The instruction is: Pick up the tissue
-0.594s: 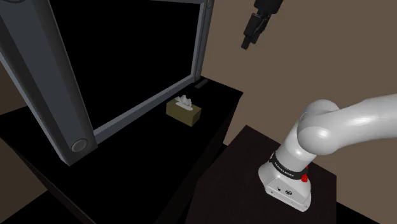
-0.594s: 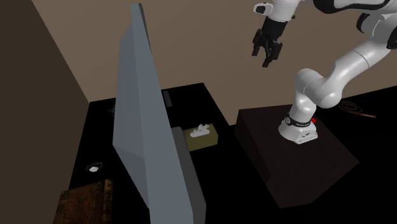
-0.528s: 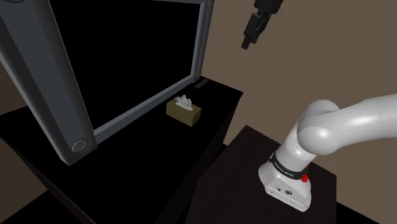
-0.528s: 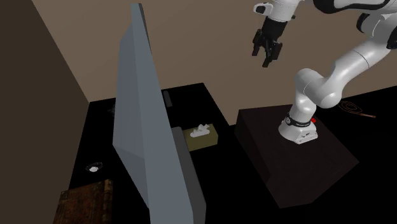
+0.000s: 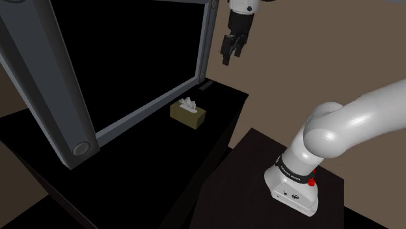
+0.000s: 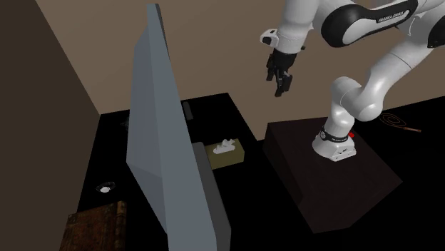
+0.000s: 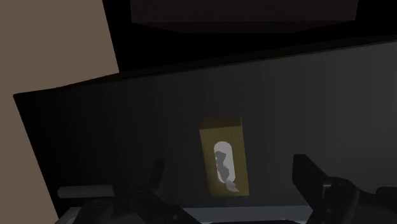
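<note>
An olive tissue box (image 5: 188,112) with white tissue poking from its top slot sits on the black cabinet (image 5: 224,107), just in front of the big screen's lower edge. It also appears beside the screen in the second exterior view as the tissue box (image 6: 226,152). My black gripper (image 5: 227,60) hangs high above the cabinet's far end, well above the box, pointing down. From the other side the gripper (image 6: 279,89) is up and to the right of the box. In the wrist view the gripper (image 7: 231,168) is open, its fingers apart with the distant tissue box (image 7: 224,158) between them, untouched.
A large grey-framed screen (image 5: 207,49) stands on the cabinet right behind the box. My dark stand (image 6: 335,178) sits beside the cabinet. A small white item (image 6: 105,188) and a brown textured block (image 6: 96,224) lie behind the screen. A brown wall is behind.
The gripper has swung toward the shoulder view's left and come lower, from beside the cabinet to above its far end. The tissue box has not moved.
</note>
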Robot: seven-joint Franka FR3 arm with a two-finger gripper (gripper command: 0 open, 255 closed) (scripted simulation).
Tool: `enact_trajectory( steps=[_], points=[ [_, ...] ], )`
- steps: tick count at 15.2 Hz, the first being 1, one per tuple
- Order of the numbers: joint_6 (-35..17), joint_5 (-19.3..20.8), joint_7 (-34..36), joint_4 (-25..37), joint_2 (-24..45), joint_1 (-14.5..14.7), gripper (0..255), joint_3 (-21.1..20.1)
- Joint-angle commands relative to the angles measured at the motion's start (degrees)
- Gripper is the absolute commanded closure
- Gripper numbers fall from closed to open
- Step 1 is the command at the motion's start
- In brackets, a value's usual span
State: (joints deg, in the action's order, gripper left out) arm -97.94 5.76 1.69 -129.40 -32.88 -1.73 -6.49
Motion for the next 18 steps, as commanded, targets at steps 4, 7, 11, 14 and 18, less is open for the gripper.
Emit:
enact_trajectory(
  steps=[4,7,11,14,18],
  points=[
    [-3.6,3.67,5.42,2.22,10.95,-1.35,0,-3.46],
    [-5.01,6.43,9.13,4.42,18.01,-2.0,0,-5.26],
    [-5.86,10.71,14.2,8.3,27.83,-2.45,0,-6.87],
    [-5.73,14.1,17.85,11.9,35.38,-2.35,0,-7.36],
    [-4.66,18.39,22.1,17.59,45.51,-1.6,0,-7.0]
  ],
)
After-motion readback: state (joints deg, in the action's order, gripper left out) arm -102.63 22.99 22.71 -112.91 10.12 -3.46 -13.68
